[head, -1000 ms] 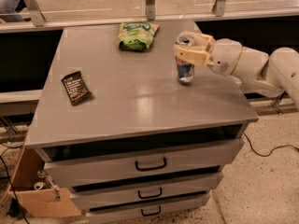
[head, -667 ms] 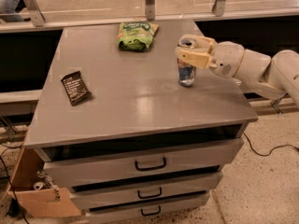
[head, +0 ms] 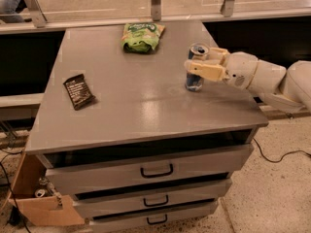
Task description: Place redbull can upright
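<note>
The redbull can (head: 195, 80), slim and silver-and-blue, stands upright on the grey table top (head: 146, 101) near its right edge, with its silver top facing up. My gripper (head: 203, 61) reaches in from the right. Its cream fingers (head: 206, 70) sit on either side of the can's upper body and are opening. The near finger crosses the front of the can and hides its middle. The can's base rests on the table.
A green crinkled snack bag (head: 141, 36) lies at the back of the table. A flat black wrapped bar (head: 78, 91) lies at the left. Drawers (head: 155, 171) are below the top, and a cardboard box (head: 34, 198) sits on the floor at the lower left. My white arm (head: 272, 79) extends past the table's right edge.
The gripper and the can have shifted slightly to the right. The can stays upright with the fingers around it.
</note>
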`<state>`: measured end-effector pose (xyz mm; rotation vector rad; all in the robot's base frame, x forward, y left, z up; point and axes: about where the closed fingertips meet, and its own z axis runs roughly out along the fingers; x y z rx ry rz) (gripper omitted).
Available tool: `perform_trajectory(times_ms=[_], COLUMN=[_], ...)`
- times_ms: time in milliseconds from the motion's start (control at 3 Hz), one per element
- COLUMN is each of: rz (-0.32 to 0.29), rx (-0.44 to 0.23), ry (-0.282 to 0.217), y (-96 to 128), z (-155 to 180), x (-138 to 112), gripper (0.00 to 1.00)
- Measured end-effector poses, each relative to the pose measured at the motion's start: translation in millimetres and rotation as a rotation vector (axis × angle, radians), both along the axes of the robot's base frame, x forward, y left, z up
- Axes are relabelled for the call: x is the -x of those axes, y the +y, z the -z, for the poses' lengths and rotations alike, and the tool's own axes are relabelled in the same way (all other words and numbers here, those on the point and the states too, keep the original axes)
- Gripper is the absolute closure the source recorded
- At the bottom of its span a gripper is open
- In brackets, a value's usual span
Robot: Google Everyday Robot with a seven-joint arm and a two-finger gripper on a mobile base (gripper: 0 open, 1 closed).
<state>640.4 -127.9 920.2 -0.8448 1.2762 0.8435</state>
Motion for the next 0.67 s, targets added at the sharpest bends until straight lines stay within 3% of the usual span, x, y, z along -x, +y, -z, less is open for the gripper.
perform_trajectory(times_ms=[333, 667], rz=[0.021, 0.065], rx=[0.03, 0.105], ry=[0.022, 0.023], y=[-15, -57], z=[2, -6], x=[13, 38], gripper=[0.0, 0.0])
